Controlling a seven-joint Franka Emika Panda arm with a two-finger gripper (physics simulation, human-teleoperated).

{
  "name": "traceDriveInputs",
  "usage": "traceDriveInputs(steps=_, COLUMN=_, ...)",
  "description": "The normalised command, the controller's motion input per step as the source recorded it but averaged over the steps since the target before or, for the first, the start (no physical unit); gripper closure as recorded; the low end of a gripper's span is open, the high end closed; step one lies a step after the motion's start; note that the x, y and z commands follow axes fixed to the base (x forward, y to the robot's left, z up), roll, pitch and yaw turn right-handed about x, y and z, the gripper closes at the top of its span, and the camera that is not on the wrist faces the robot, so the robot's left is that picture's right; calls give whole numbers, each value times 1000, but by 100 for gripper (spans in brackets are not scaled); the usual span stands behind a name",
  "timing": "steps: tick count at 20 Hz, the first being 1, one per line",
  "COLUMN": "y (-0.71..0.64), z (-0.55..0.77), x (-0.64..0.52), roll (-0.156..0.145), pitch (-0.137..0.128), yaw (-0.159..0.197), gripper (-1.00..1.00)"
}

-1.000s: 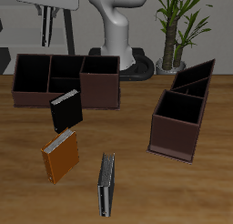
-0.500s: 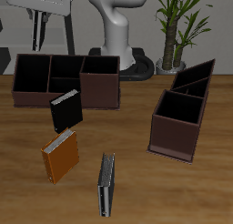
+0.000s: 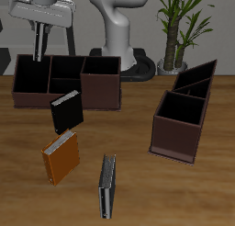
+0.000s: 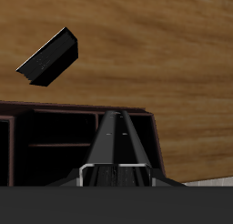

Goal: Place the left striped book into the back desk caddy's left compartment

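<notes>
My gripper [image 3: 39,26] hangs over the far end of the back desk caddy [image 3: 46,98], shut on the left striped book [image 3: 37,44]. The book hangs upright and edge-on, its lower end just above the caddy's left compartment [image 3: 32,73], the large low black-lined section. In the wrist view the book [image 4: 119,141] runs as a dark strip out from the gripper [image 4: 116,176], with the black inside of that compartment [image 4: 55,132] behind it.
A plain black book [image 3: 66,110] [image 4: 50,56] lies in front of the caddy. An orange book [image 3: 61,159] and a greyer striped book [image 3: 108,186] lie nearer the front edge. A brown caddy with slanted tops [image 3: 184,119] stands to the side, and a plant [image 3: 184,28] behind it.
The gripper with the book has come down and shifted toward the caddy's large end section. Nothing on the table has moved.
</notes>
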Motion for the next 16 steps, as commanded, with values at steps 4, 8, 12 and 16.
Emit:
traceDriveInputs(steps=4, y=11, z=-219, x=-71, roll=6, pitch=14, yaw=-14, gripper=100)
traceDriveInputs(steps=8, y=-44, z=-213, x=-110, roll=-28, pitch=23, yaw=10, gripper=100)
traceDriveInputs(steps=12, y=-90, z=-161, x=-102, roll=-31, pitch=9, yaw=1, gripper=100)
traceDriveInputs(steps=16, y=-169, z=-97, x=-90, roll=-42, pitch=-3, yaw=-35, gripper=100)
